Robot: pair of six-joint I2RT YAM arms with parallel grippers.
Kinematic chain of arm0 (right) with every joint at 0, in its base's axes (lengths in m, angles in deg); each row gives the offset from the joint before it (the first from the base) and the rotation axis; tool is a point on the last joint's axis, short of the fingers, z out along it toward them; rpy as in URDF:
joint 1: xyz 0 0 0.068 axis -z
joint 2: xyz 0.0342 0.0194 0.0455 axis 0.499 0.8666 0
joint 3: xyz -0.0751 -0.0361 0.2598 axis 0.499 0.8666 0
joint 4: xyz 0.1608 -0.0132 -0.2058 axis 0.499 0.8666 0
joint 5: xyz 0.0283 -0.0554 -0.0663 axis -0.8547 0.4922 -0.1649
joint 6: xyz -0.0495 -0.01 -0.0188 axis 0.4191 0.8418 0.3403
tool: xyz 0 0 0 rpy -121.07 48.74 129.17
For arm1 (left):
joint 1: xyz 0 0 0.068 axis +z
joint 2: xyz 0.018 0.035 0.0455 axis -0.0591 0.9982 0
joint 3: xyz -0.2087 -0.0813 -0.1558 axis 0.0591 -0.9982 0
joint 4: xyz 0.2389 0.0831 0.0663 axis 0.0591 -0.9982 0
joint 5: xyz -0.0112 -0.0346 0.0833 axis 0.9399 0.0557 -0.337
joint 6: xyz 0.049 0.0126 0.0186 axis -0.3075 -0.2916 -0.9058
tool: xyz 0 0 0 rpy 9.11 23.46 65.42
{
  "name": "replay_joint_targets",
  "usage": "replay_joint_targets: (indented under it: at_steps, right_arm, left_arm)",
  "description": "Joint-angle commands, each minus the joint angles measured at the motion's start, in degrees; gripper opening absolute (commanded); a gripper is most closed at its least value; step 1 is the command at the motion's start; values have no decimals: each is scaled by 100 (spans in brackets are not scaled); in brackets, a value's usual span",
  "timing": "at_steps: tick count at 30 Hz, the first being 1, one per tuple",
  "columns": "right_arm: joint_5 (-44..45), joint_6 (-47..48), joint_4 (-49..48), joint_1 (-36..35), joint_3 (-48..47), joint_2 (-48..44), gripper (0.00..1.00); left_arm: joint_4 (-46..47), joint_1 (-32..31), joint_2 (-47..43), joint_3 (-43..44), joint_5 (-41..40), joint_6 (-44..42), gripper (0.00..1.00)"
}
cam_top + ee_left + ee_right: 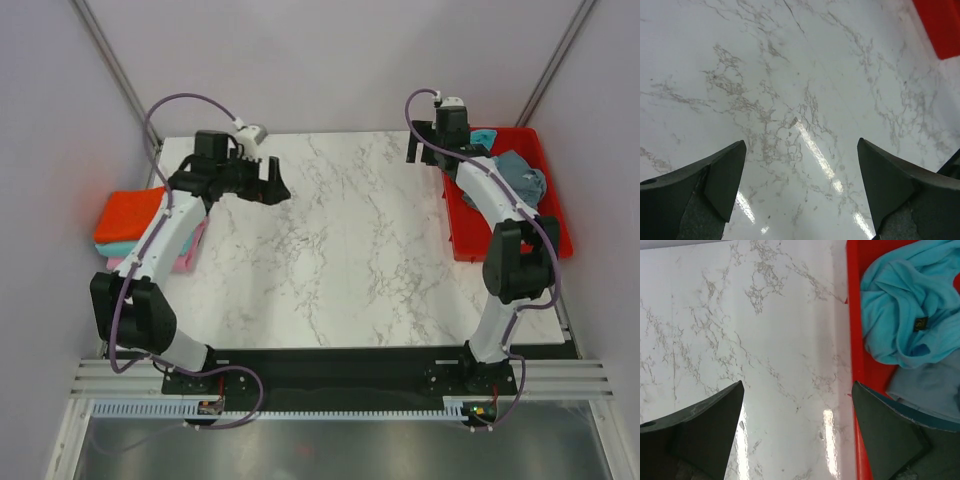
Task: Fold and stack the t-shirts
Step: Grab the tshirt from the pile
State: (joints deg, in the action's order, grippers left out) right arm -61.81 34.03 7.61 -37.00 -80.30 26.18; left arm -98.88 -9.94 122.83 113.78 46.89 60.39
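Tray (854, 315) holding turquoise shirt (905, 305), grey shirt (930, 385), folded stack (135, 212) opposite, left gripper (801, 142) and right gripper (797, 385) released

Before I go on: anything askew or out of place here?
Nothing stands out. The turquoise shirt and slate grey shirt lie crumpled in the red tray; the folded stack sits at the left edge of the table.

Robot lab cell: plain walls (330, 60) enclosing a marble table (340, 250)
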Motion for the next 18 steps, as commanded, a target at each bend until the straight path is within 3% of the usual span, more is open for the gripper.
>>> replay_joint_targets:
  at_steps: [1,6,9,13,18]
  right_arm:
    - [421,52,-142,-216,-497,324,98]
    - [780,708,7,-207,-1051,834,98]
    - [993,676,25,11,-1569,1124,98]
    - [544,350,68,478,-2070,1484,98]
    - [377,658,104,672,-2080,1696,97]
  left_arm:
    - [-255,-803,69,-36,-1600,-1278,99]
    - [-420,-1331,630,814,-1621,-1471,99]
    - [-632,-1585,1289,1999,-1593,-1349,99]
    - [-518,-1841,1834,2398,-2040,-1227,99]
    - [-369,-1850,2151,2425,-2138,-1094,95]
